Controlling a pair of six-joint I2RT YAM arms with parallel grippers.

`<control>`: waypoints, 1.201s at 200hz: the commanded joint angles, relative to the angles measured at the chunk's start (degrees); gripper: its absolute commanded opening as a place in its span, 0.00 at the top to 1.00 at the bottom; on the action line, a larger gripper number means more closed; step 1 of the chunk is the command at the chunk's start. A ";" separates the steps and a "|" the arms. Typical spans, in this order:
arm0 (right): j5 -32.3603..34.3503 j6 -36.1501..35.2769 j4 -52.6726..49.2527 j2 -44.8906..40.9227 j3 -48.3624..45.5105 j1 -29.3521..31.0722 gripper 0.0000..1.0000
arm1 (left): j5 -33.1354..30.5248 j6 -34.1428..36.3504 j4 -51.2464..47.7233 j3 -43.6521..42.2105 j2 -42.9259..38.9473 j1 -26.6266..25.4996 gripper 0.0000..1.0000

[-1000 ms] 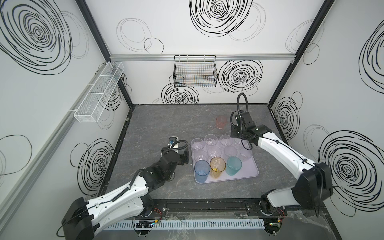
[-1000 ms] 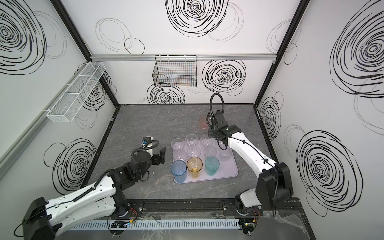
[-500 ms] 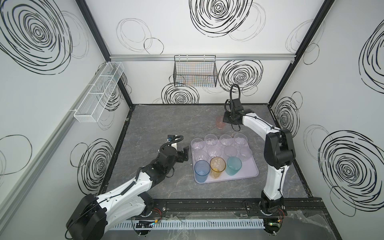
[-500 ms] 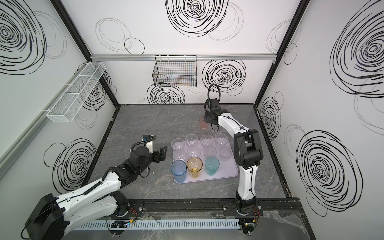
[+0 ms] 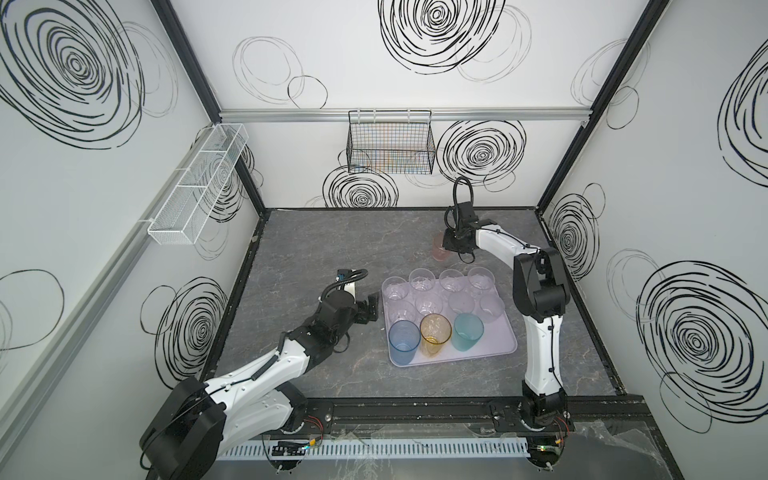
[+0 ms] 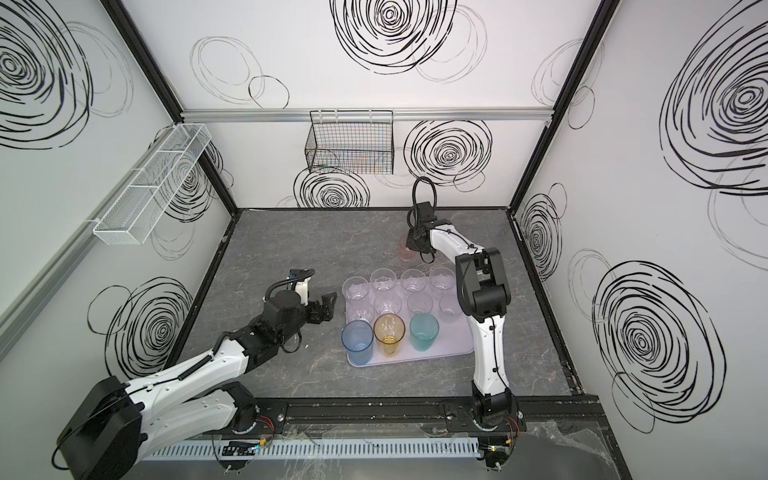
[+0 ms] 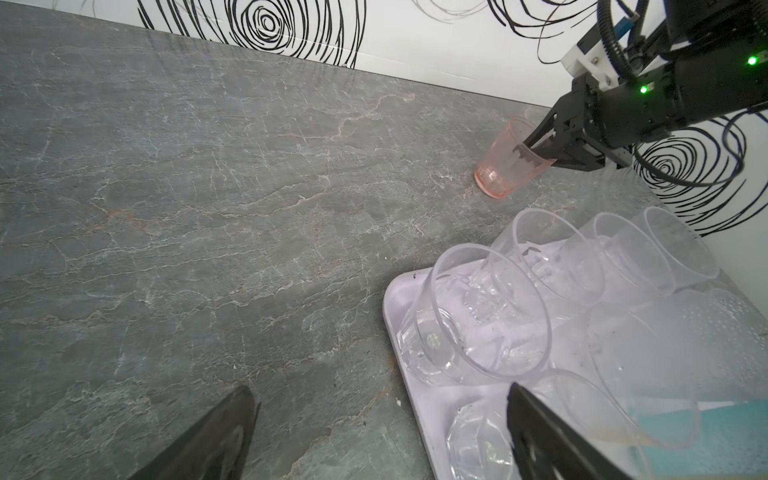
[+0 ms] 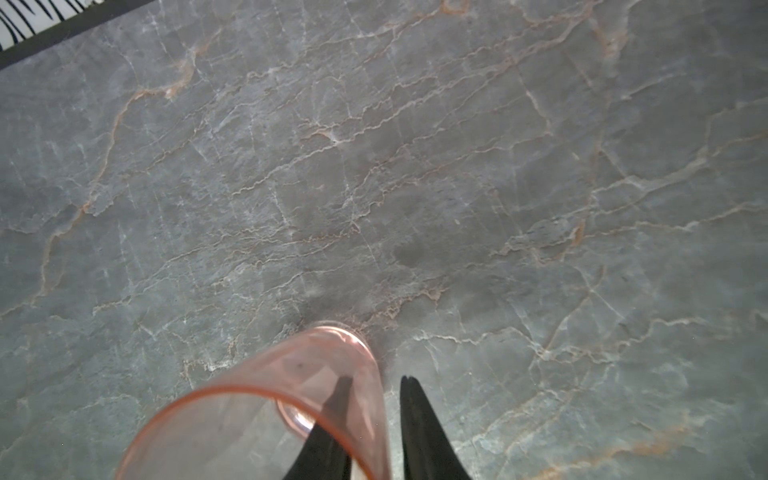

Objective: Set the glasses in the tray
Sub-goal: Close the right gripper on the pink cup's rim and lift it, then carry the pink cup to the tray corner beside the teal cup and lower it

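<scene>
Bright diffuse light, soft shadows. Top views sharp, bowed at 3 & 9 o'clock. R wrist: dimmer, fingers (image 8: 419,436) blurry.

tray (image 5: 496,345) packed w/ glasses (image 5: 451,281), bare tabletop (image 5: 316,249) left

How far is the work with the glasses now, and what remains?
Done: eleven glasses stand in the tray, eight clear, three tinted. In hand: the right gripper straddles the wall of the pink glass, on the table behind the tray; grip unclear. Remaining: move it into the tray. The left gripper is open, empty.
</scene>
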 commanded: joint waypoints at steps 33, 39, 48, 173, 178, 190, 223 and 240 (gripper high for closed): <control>2.11 -0.33 -1.16 -8.90 -1.81 0.81 0.92 | 0.52 -1.17 2.00 0.24 -1.00 0.33 0.03; 2.27 -0.33 -1.32 -10.13 -2.09 1.07 0.92 | 0.52 -1.29 1.82 0.32 -1.42 0.32 0.02; 2.55 -0.40 -1.77 -11.59 -2.24 1.53 0.93 | 0.39 -1.49 1.32 0.53 -1.95 0.16 0.02; 11.50 -3.86 -18.18 -48.99 -23.45 8.96 0.94 | -11.33 -0.82 -10.49 4.82 -10.94 -13.35 0.01; 12.66 -4.12 -19.18 -51.25 -24.49 8.88 0.94 | -11.90 -0.97 -11.01 4.66 -11.46 -14.05 0.01; 15.12 -4.37 -20.24 -57.13 -28.09 8.79 0.95 | -13.51 -1.57 -12.08 3.87 -12.94 -15.71 0.01; 13.65 -1.19 -27.49 -65.17 -35.61 8.33 0.97 | -14.77 -3.00 -13.04 1.91 -16.11 -17.16 0.01; 15.91 1.32 -32.03 -68.34 -36.81 8.33 0.99 | -15.08 -3.28 -13.98 1.95 -16.66 -17.57 0.01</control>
